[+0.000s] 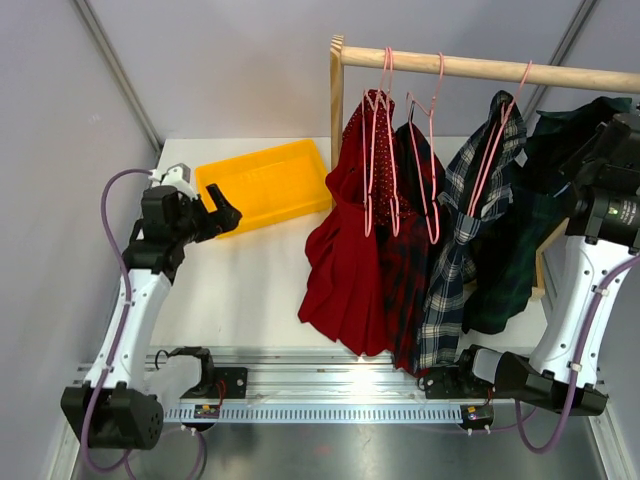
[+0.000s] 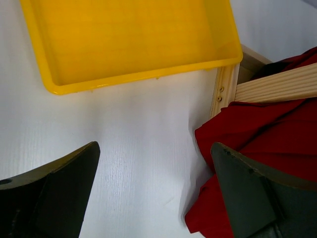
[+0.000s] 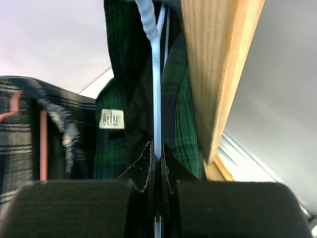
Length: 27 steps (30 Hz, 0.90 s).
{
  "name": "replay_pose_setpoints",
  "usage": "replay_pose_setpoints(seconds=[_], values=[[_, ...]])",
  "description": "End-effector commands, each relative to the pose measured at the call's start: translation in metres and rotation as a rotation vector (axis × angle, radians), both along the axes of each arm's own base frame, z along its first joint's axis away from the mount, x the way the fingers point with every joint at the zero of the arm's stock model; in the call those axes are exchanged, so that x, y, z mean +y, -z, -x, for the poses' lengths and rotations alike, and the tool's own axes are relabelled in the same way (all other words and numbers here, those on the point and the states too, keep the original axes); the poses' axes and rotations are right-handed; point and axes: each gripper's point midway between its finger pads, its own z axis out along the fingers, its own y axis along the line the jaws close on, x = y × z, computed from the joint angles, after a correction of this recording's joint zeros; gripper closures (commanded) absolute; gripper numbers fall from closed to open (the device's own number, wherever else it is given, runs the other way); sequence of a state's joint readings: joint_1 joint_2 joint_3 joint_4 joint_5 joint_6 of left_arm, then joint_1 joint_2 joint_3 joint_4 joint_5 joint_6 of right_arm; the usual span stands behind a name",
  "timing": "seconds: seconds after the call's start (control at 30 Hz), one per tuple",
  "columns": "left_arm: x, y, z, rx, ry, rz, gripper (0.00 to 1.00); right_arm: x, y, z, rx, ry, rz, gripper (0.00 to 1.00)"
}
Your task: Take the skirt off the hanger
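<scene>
Top view: wooden rail [image 1: 480, 68] carries four garments on hangers: red skirt [image 1: 340, 260], dark red plaid [image 1: 405, 290], grey plaid [image 1: 450, 260], and at the far right the green plaid skirt [image 1: 510, 270], hanging beside the rack's end. Yellow tray [image 1: 265, 185] lies on the white surface [image 1: 250, 290] left of the rack. Left fingers [image 1: 228, 218] spread apart, holding nothing, at the tray's near edge. Right arm [image 1: 580, 290] is raised to the green plaid skirt; its tip is hidden there. Left wrist view: both fingers wide, bare surface between them, tray ahead, red skirt hem at right beside the wooden post [image 2: 224, 91]. Right wrist view: right fingers [image 3: 143, 168] clenched on the pale hanger [image 3: 156, 99] wire, which runs straight up between them; green plaid cloth with a white label [image 3: 111, 119] just behind, a wooden beam at right.
</scene>
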<state>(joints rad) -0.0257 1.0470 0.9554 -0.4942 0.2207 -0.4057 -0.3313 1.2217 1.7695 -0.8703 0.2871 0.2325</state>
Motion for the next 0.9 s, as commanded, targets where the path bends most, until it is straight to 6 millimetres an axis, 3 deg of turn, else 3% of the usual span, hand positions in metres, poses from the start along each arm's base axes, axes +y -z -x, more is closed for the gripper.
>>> replay_pose_setpoints(seconds=[0.0,0.1,0.13,0.17,0.23,0.27,0.33,0.37,0.47,0.5,0.57,0.6,0.73,0.77,0.83,0.87], values=[[0.014,-0.078,0.005,-0.251,-0.064,-0.048,0.01,0.02,-0.077,0.017,-0.243,-0.066,0.029,1.0],[0.005,-0.125,0.015,-0.398,-0.025,-0.023,0.01,0.031,-0.095,0.018,-0.283,-0.12,0.025,1.0],[0.0,-0.15,0.018,-0.461,0.003,-0.009,0.01,0.033,-0.098,0.017,-0.288,-0.133,0.021,1.0],[-0.005,-0.16,0.018,-0.483,0.044,-0.014,0.01,0.041,-0.107,0.018,-0.313,-0.169,0.018,1.0],[-0.022,-0.179,0.024,-0.496,0.14,0.027,0.08,0.047,-0.116,0.02,-0.338,-0.196,0.004,1.0],[-0.026,-0.203,0.025,-0.528,0.158,0.046,0.17,0.052,-0.118,0.019,-0.344,-0.222,-0.005,1.0],[-0.034,-0.216,0.03,-0.527,0.196,0.08,0.2,0.058,-0.122,0.026,-0.361,-0.235,-0.011,1.0],[-0.039,-0.234,0.036,-0.562,0.216,0.1,0.22,0.061,-0.124,0.03,-0.37,-0.244,-0.013,1.0],[-0.064,-0.254,0.05,-0.601,0.334,0.129,0.25,0.078,-0.127,0.043,-0.404,-0.299,-0.042,1.0],[-0.083,-0.269,0.059,-0.625,0.394,0.134,0.25,0.081,-0.125,0.046,-0.405,-0.309,-0.049,1.0],[-0.103,-0.267,0.066,-0.611,0.452,0.098,0.21,0.088,-0.123,0.059,-0.421,-0.317,-0.06,1.0],[-0.126,-0.271,0.075,-0.607,0.498,0.097,0.19,0.093,-0.124,0.07,-0.438,-0.321,-0.055,1.0],[-0.182,-0.279,0.097,-0.609,0.61,0.065,0.15,0.102,-0.112,0.079,-0.432,-0.338,-0.092,1.0],[-0.206,-0.28,0.115,-0.607,0.683,0.08,0.14,0.103,-0.111,0.081,-0.435,-0.34,-0.098,1.0],[-0.231,-0.283,0.119,-0.615,0.702,0.054,0.14,0.106,-0.109,0.087,-0.44,-0.339,-0.106,1.0],[-0.25,-0.284,0.139,-0.619,0.763,0.067,0.14,0.106,-0.108,0.089,-0.438,-0.334,-0.108,1.0]])
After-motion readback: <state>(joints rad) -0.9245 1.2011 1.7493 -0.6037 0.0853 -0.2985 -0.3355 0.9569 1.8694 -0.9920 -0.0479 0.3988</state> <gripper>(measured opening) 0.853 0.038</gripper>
